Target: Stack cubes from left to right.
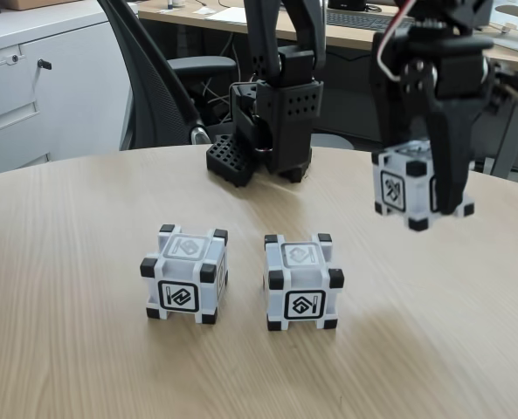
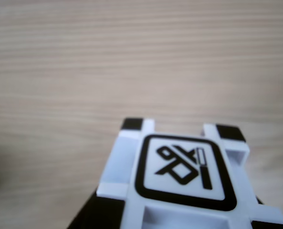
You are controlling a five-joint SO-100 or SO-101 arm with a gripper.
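Two white cubes with black corners stand side by side on the wooden table in the fixed view: one on the left (image 1: pixel 186 273), one to its right (image 1: pixel 302 281). A third cube (image 1: pixel 401 186) hangs in the air at the right, clear of the table, with my black gripper (image 1: pixel 424 188) shut on it from above. The wrist view shows this held cube (image 2: pixel 179 181) close up at the bottom, a black-framed symbol on its face and bare table beyond it.
The arm's black base (image 1: pixel 272 131) stands at the table's far edge, with an office chair (image 1: pixel 149 78) and a desk behind it. Open wooden table (image 1: pixel 433 332) lies below and in front of the held cube.
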